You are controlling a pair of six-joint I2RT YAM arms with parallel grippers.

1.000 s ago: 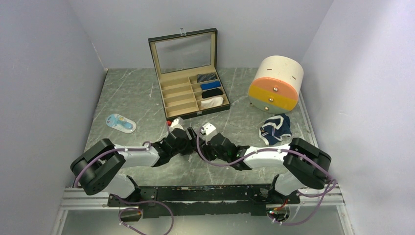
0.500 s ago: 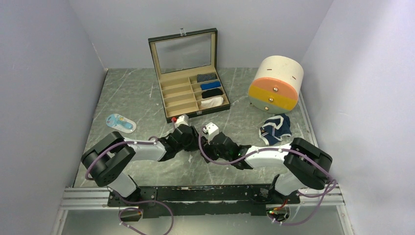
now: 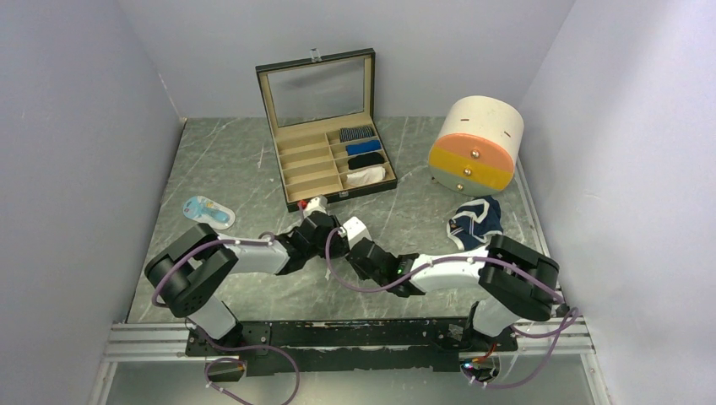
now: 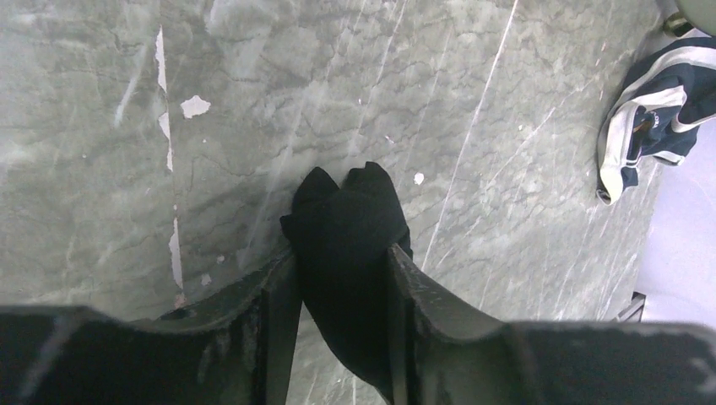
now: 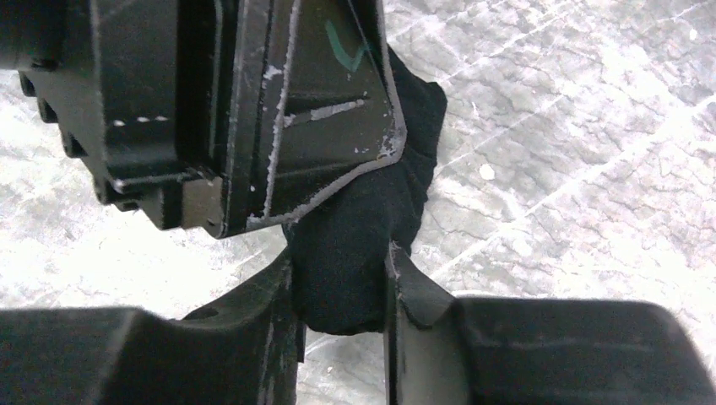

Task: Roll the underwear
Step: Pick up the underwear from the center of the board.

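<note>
Your left gripper (image 4: pixel 342 283) and your right gripper (image 5: pixel 342 291) both pinched the bunched black underwear (image 4: pixel 348 221) between their fingers near the middle of the table (image 3: pixel 236 160), while the navy underwear (image 3: pixel 475 221) lay crumpled well apart at the right side.

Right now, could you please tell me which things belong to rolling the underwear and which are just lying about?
Job: plain black cloth underwear, gripped by left gripper and right gripper; navy blue underwear with white trim.
Lying about: open black compartment box; round cream drawer drum; blue oval packet.
</note>
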